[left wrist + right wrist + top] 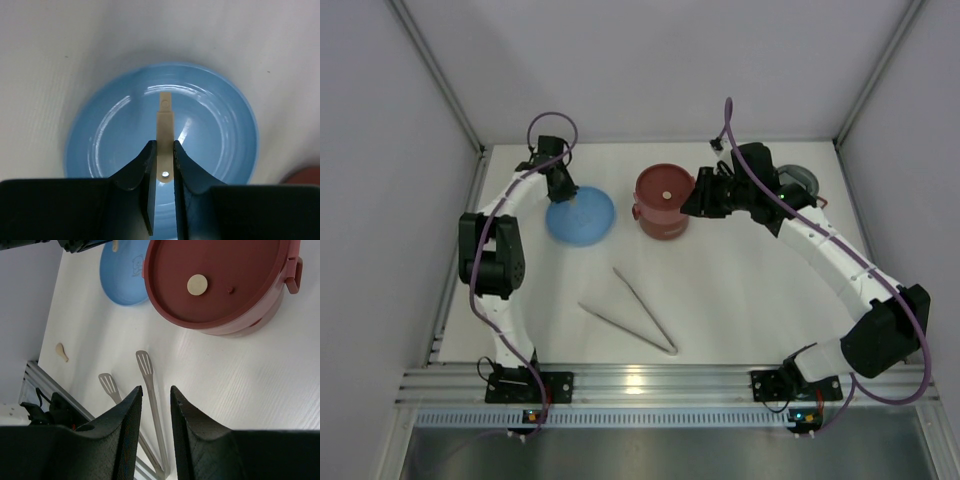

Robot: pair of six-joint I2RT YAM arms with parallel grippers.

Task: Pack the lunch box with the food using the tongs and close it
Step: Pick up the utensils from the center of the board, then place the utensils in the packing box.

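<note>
My right tool (155,390) is hovering narrow and empty beside the lunch box (663,200) — the tongs (642,310) are lying nearward on the desk (740,300), joint toward my right base; my left tool (162,147) is pinching a cream strip (165,117).

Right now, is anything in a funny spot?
Yes. One cream piece lies loose on the table near the edge, away from the blue plate. Also, the tongs lie unused while the left gripper pinches a cream strip directly over the plate.
</note>
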